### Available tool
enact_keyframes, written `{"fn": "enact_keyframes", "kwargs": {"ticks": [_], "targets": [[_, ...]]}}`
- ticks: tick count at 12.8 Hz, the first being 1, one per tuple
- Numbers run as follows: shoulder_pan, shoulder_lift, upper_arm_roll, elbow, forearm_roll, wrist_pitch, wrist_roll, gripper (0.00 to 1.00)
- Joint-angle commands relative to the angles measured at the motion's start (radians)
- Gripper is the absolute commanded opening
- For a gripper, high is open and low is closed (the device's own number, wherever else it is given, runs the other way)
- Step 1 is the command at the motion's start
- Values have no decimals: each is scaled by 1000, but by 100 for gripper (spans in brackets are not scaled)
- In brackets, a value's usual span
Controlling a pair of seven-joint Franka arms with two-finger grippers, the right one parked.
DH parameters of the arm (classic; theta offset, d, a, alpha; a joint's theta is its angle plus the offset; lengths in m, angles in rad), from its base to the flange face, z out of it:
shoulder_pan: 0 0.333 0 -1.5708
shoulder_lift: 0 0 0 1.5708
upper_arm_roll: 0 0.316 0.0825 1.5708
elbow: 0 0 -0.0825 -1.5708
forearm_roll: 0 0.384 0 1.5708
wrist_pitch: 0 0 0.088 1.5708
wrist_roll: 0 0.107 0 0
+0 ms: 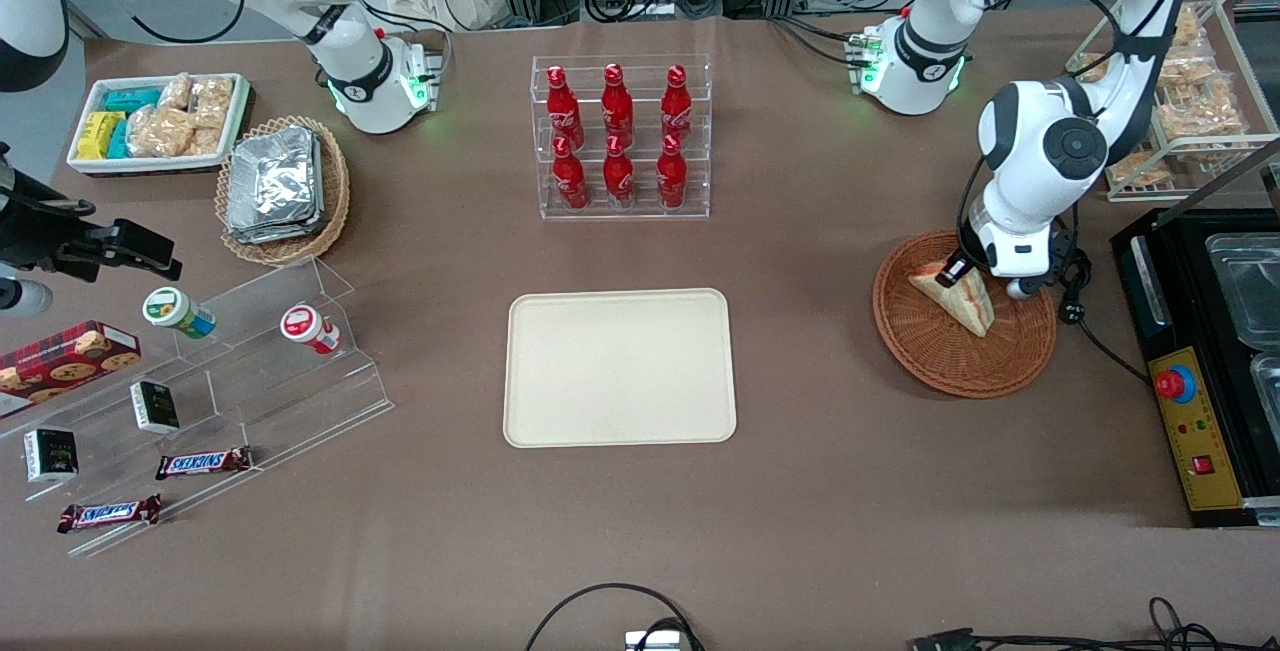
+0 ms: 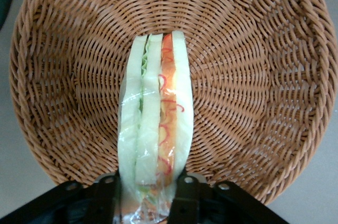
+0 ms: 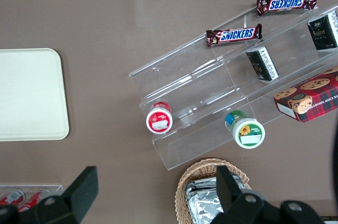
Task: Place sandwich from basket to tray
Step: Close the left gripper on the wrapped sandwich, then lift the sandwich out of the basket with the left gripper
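Two bars [image 3: 234, 35] on the acrylic stand read "SNICKERS". The gripper [image 2: 147, 195] is down in the basket [image 1: 1020, 356], its fingers [image 2: 182, 197] clamped on one end of the sandwich [image 2: 153, 129]. The sandwich stands on edge in the basket, well apart from the tray [image 1: 618, 368] on the surface [image 1: 850, 511].

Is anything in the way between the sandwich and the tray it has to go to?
Nothing visible is. The claw has its fingers on either side of the sandwich, which sits in the basket. Only bare brown table lies between the basket and the tray. The bottle rack stands farther from the front camera.
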Motion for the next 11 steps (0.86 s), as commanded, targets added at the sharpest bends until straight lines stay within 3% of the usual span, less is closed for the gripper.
{"fn": "enact_keyframes", "kwargs": {"ticks": [1,9,11], "targets": [[-4,-55,-9,4,16,-47,26,21],[-13,-63,-147,333,16,-439,98,22],[-13,-48,-210,387,16,-450,114,22]]}}
